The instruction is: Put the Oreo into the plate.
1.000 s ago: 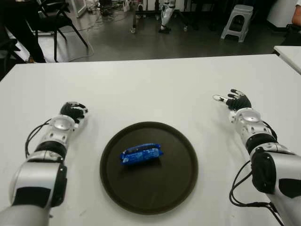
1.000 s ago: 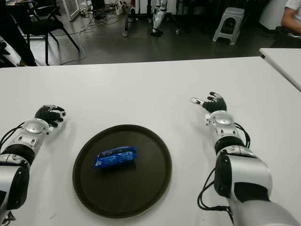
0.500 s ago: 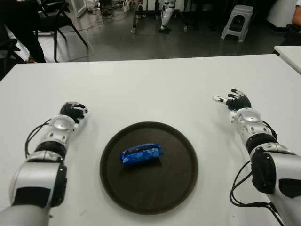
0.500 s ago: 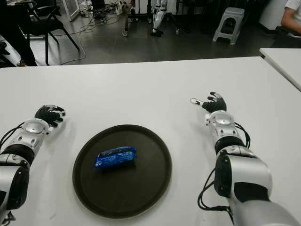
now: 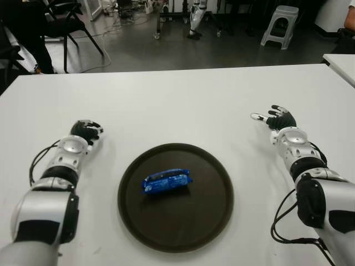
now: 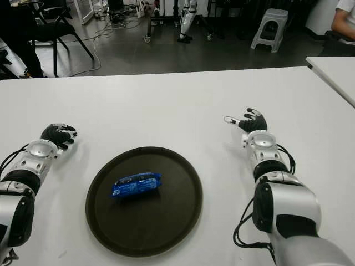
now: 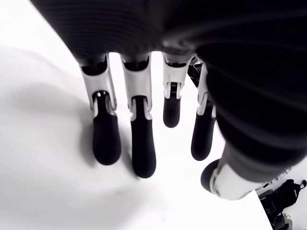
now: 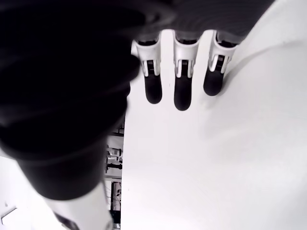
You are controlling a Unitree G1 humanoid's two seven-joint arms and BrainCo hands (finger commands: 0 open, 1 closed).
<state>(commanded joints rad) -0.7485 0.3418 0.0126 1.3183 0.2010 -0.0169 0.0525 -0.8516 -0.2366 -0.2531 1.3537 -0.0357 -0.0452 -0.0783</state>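
Our left hand point(image 5: 86, 131) and right hand point(image 5: 279, 119) flank the plate point(image 5: 213, 213), fingers relaxed and empty; we see the Oreo point(image 5: 166, 181) lying inside it.

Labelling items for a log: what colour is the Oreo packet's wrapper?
Blue, with small white markings; the Oreo packet shows best in the left eye view.
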